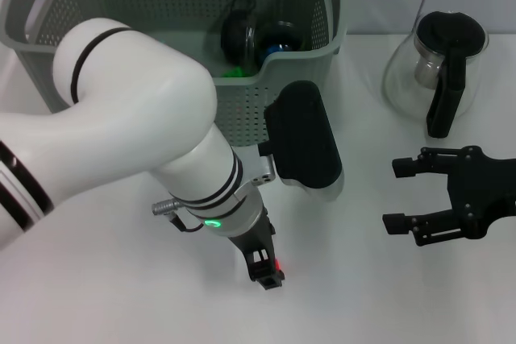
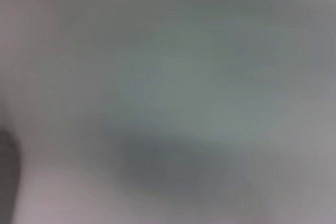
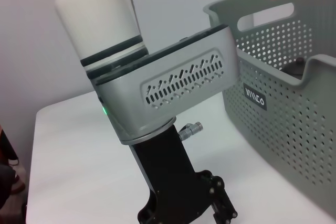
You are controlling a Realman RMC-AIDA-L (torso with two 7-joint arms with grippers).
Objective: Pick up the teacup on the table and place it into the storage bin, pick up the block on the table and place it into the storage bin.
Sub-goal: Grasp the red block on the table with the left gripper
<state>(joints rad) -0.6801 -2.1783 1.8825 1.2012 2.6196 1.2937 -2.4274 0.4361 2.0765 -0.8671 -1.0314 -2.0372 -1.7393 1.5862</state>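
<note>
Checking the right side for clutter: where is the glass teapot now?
Head view: the glass teapot stands on the table's far right, right of the storage bin, beyond the right gripper.

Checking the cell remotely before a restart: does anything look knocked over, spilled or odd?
Nothing stands out. The storage bin stands upright with dark items inside, the glass teapot is upright and no spill shows on the table. The left end effector is down at the table; the right end effector rests open.

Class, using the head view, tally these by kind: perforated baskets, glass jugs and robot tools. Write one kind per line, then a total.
storage bin: 1
glass jug: 1
robot tools: 2 (left tool, right tool)
Total: 4
</note>
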